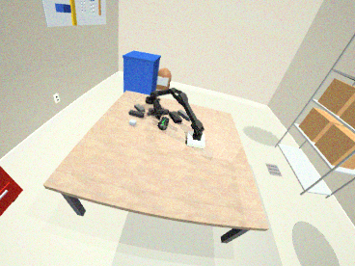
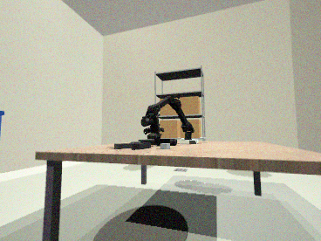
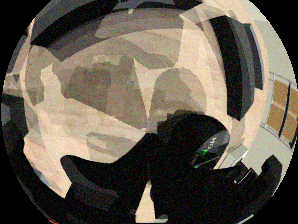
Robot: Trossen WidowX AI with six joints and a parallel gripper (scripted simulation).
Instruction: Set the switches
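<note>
The dark grey controller unit [image 1: 163, 123] [image 3: 212, 149] sits on the bench with its top up. Green shows on its switches in the top view. In the wrist view the fingers hide much of it, with only a few green slivers and part of its marking visible, so single switch settings cannot be read. The label underneath is hidden. My gripper [image 1: 158, 115] [image 3: 149, 137] is shut with nothing held and points down close beside the unit, which lies to the right of the fingertips in the wrist view. Whether they touch cannot be told.
Dark modules [image 1: 136, 114] [image 2: 127, 146] lie left of the unit, and another dark module [image 1: 176, 117] [image 3: 237, 65] lies to its right. A small pale block [image 1: 132, 122] [image 2: 165, 146] is at the left. My arm stands on a white base plate [image 1: 196, 144] at the right.
</note>
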